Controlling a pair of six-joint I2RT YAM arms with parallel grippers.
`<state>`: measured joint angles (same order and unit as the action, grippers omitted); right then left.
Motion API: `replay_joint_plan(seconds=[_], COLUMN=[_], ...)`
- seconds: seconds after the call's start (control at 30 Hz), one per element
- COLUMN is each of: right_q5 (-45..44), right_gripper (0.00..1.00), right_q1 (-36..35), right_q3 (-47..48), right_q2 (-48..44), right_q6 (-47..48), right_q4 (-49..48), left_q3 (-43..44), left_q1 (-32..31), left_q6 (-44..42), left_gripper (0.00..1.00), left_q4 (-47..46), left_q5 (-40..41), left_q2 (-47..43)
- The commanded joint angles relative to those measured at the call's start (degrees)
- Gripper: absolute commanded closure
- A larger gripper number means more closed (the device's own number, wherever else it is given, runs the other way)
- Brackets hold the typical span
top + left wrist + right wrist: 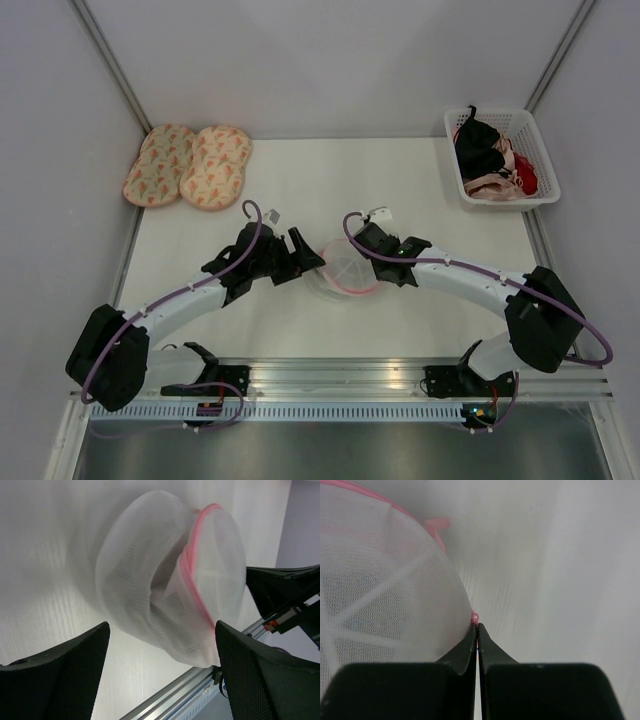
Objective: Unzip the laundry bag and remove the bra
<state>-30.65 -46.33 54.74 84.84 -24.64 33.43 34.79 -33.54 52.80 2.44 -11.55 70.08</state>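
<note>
Lying near the middle of the white table, the laundry bag is flanked by both arms, the left arm on its left and the right arm on its right. From the left wrist, the bag's pink zipper is seen curving round the rim on the side turned toward the right arm. The left gripper is held wide open, its fingers spread to either side of the mesh dome and not touching it. The right gripper is closed, and a small pink bit of the bag's edge is pinched at its tips. Whether that bit is the zipper pull cannot be told. Any unzipping is judged to run along the rim's curve, so the right arm is the better placed. The bra cannot be made out through the mesh.
</note>
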Motion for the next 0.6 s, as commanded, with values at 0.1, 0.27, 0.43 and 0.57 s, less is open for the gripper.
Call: replay_joint_plan(seconds=[0.1,0.27,0.43,0.57], right_q5=[0.24,0.51,0.33,0.33], right_gripper=[0.99,0.99,1.0,1.0], right_q1=[0.1,0.01,0.18,0.1], right_q3=[-0.69,-0.78,-0.78,-0.86], right_q2=[-0.55,-0.37,-0.37,-0.46], right_q6=[0.39,0.74,0.83,0.74], right_q4=[-1.17,-1.35,-1.44,-1.26], left_q3=[1.96,1.77,5.99,7.57], left_q1=[-0.65,-0.74,-1.26,-2.23], left_q6=[-0.68,-0.32,-3.04,-4.1], left_gripper=[0.13,0.21,0.54,0.78], left_q4=[-9.37,-10.8,-4.2,-2.79], left_q5=[-0.67,-0.93,-1.45,-2.25], left_q2=[-0.56,0.04,4.35,6.46])
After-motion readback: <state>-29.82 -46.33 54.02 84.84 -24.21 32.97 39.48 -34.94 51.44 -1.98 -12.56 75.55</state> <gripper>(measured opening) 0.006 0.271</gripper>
